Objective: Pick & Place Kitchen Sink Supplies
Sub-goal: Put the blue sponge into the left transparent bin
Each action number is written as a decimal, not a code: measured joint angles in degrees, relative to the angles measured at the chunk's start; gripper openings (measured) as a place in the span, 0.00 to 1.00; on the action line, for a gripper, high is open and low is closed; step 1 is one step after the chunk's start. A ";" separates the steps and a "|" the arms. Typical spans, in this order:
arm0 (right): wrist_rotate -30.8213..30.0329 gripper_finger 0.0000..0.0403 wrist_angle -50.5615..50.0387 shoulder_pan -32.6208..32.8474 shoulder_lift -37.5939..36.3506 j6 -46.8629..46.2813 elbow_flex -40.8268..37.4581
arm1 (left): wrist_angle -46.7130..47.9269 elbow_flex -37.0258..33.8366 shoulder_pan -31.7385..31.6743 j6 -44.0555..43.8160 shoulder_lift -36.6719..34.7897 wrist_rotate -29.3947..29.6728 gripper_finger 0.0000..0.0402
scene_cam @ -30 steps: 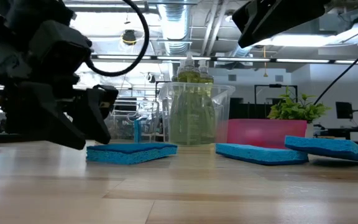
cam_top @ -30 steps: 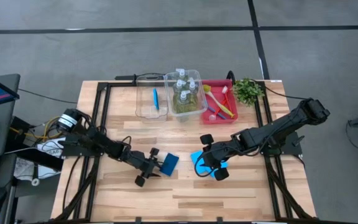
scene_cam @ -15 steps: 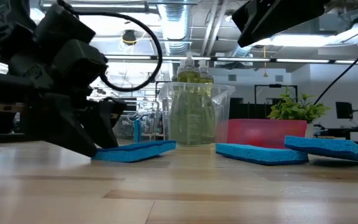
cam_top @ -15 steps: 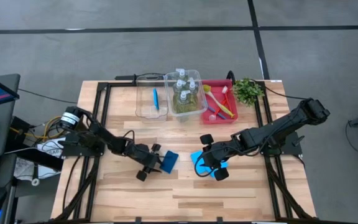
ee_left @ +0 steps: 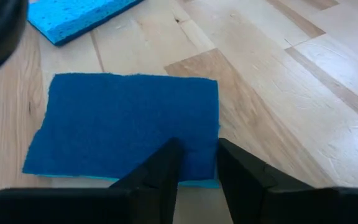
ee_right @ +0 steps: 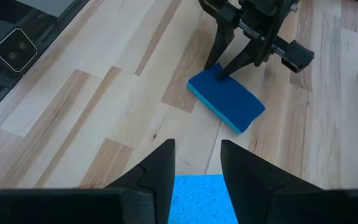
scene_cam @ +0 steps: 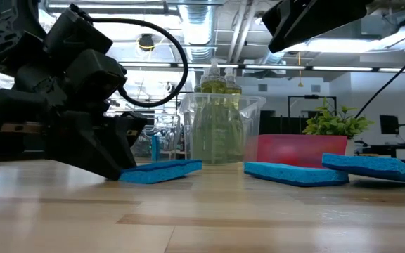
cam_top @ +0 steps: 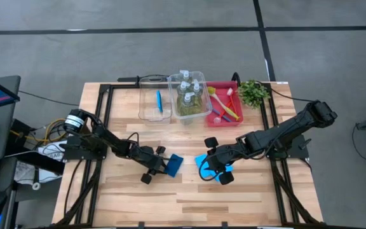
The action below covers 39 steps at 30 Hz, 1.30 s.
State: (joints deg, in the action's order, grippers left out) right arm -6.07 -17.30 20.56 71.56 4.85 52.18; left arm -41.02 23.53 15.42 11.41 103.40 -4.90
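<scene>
A flat blue sponge [cam_top: 175, 164] lies mid-table, seen close in the left wrist view [ee_left: 123, 124]. In the low view [scene_cam: 162, 171] the end away from my left gripper is tipped up a little. My left gripper [cam_top: 162, 166] comes from the table's left, low and slanting down, open, with its fingertips at a corner of the sponge's left end. My right gripper [cam_top: 208, 165] hovers open and holds nothing, above two more blue sponges [scene_cam: 295, 173] [scene_cam: 375, 169], one flat on the table and the other leaning on it with an edge raised. My left gripper [ee_left: 199, 163] meets the sponge at a corner of its end toward the table's left [ee_left: 201, 177]. One finger [ee_left: 166, 165] lies on the top face and the other [ee_left: 238, 168] stands just outside the side edge. The fingers slant down from the left. The sponge stays on the table.
At the back stand a clear bin [cam_top: 150, 102] with a blue item, a clear bin [cam_top: 199, 111] of small bottles, and a red tray [cam_top: 232, 121] with brushes. A green plant [cam_top: 254, 93] sits at the back right. Bare wood lies along the near edge.
My left gripper has moved toward the table's right and far edges and sunk onto the sponge's left end. That end now hides behind the gripper in the low view. The sponge's other end has tipped up slightly.
</scene>
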 joint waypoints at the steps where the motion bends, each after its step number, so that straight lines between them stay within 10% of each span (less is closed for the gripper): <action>1: 0.00 0.30 0.00 0.00 -0.01 -0.01 0.00 | 0.00 -0.02 0.00 0.12 0.00 0.04 0.25; 12: -0.02 0.30 -0.59 0.39 -0.01 -0.25 0.00 | 3.68 -2.66 -0.28 0.05 -7.83 2.16 0.03; 28: 0.00 0.30 -0.70 0.44 0.01 -0.03 0.00 | 2.00 -8.70 4.53 -4.67 -33.84 -0.70 0.04; 39: 0.00 0.30 -0.68 0.44 0.01 0.01 0.00 | 2.10 -8.70 8.66 -4.47 -36.48 -0.37 0.04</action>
State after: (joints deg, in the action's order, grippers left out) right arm -6.07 -17.98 20.99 71.57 4.86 52.18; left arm -38.92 14.83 24.08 6.94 66.92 -5.26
